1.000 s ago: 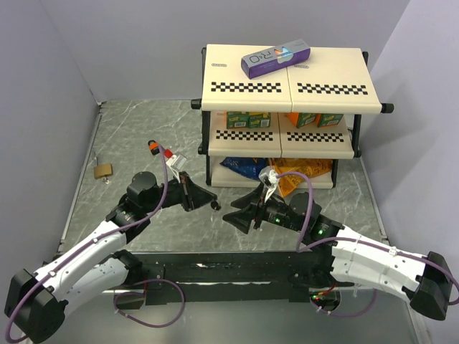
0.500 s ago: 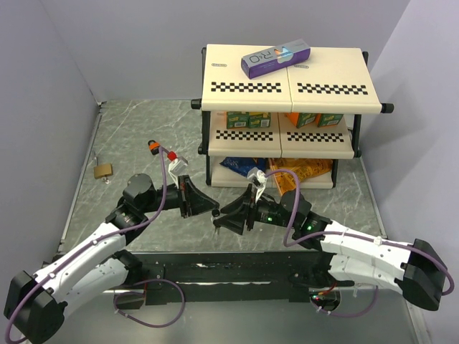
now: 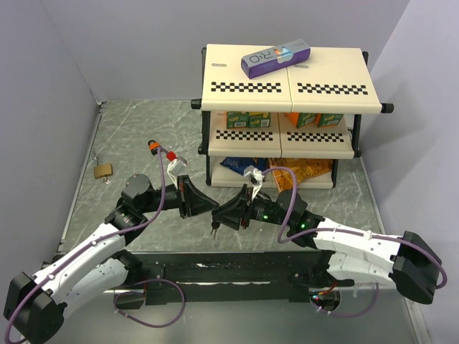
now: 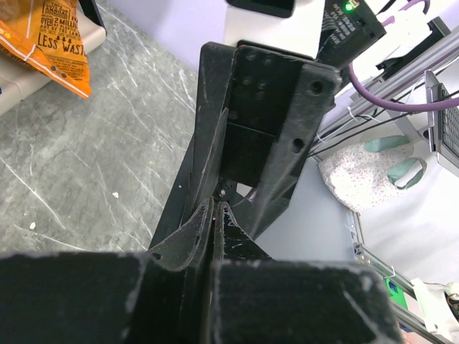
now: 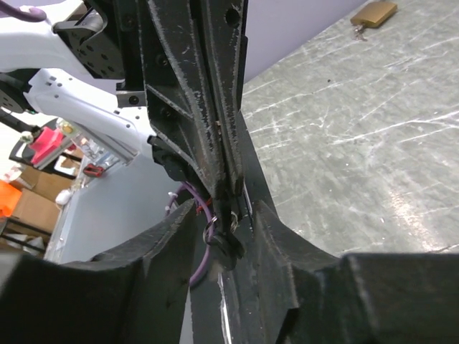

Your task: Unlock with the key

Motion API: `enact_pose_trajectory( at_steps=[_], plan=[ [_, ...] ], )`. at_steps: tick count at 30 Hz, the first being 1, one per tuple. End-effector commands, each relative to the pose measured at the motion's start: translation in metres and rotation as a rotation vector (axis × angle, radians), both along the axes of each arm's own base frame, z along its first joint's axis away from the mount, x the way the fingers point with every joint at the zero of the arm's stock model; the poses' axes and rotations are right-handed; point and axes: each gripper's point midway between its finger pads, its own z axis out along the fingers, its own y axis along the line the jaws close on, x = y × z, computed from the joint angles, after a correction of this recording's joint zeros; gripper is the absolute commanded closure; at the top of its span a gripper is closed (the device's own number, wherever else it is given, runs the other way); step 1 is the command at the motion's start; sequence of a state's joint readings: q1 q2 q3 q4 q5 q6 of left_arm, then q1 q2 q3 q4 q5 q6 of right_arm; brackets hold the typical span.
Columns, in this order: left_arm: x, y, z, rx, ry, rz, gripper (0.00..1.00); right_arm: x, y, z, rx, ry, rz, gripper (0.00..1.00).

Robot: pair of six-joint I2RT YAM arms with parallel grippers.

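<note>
My left gripper (image 3: 213,208) is shut on the key (image 3: 214,229), a thin silver blade with a small black head and ring that hangs below its fingertips. In the right wrist view the key's black head (image 5: 228,242) sits between the spread fingers of my right gripper (image 5: 226,247), which is open around it, with the left gripper (image 5: 228,204) coming down from above. In the left wrist view the left gripper (image 4: 215,206) is closed and the key is hidden. The right gripper (image 3: 221,217) meets it tip to tip. A brass padlock (image 3: 102,170) lies far left, also in the right wrist view (image 5: 373,13).
A three-tier checkered shelf rack (image 3: 287,89) stands behind the grippers, with a purple box (image 3: 276,59) on top and snack bags (image 3: 305,170) at its bottom. A small brass padlock (image 3: 153,146) lies on the marble table (image 3: 129,129), left of the rack.
My right gripper has moved left to the left gripper, and its open fingers now straddle the key. The left gripper has shifted slightly, still holding the key.
</note>
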State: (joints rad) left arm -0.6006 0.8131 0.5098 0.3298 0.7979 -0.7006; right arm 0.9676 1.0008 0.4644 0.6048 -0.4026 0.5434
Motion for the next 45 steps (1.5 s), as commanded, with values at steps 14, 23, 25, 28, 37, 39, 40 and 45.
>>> enact_pose_trajectory(
  at_steps=[14, 23, 25, 28, 37, 39, 40, 45],
  plan=[
    [-0.009, 0.002, 0.009, -0.032, -0.051, -0.039, 0.99, 0.004, 0.002, 0.030, 0.102, -0.043, -0.010, 0.67],
    [-0.004, 0.003, 0.018, -0.063, -0.066, -0.005, 0.99, 0.000, 0.006, 0.023, 0.091, -0.028, 0.021, 0.75],
    [-0.004, 0.002, 0.018, -0.064, -0.063, -0.007, 0.99, 0.000, 0.007, 0.023, 0.091, -0.027, 0.024, 0.74],
    [-0.004, 0.002, 0.017, -0.061, -0.056, -0.008, 0.99, 0.000, 0.007, 0.023, 0.086, -0.026, 0.030, 0.73],
    [-0.003, 0.001, 0.017, -0.066, -0.054, -0.007, 0.99, -0.001, 0.009, 0.021, 0.079, -0.027, 0.039, 0.68],
    [-0.003, 0.001, 0.017, -0.068, -0.053, -0.007, 0.99, -0.001, 0.009, 0.020, 0.075, -0.024, 0.037, 0.67],
    [-0.004, 0.001, 0.018, -0.069, -0.056, -0.009, 0.99, -0.001, 0.009, 0.020, 0.077, -0.026, 0.040, 0.67],
    [-0.003, 0.002, 0.019, -0.070, -0.060, -0.006, 0.99, -0.001, 0.009, 0.017, 0.070, -0.021, 0.042, 0.66]
  ],
)
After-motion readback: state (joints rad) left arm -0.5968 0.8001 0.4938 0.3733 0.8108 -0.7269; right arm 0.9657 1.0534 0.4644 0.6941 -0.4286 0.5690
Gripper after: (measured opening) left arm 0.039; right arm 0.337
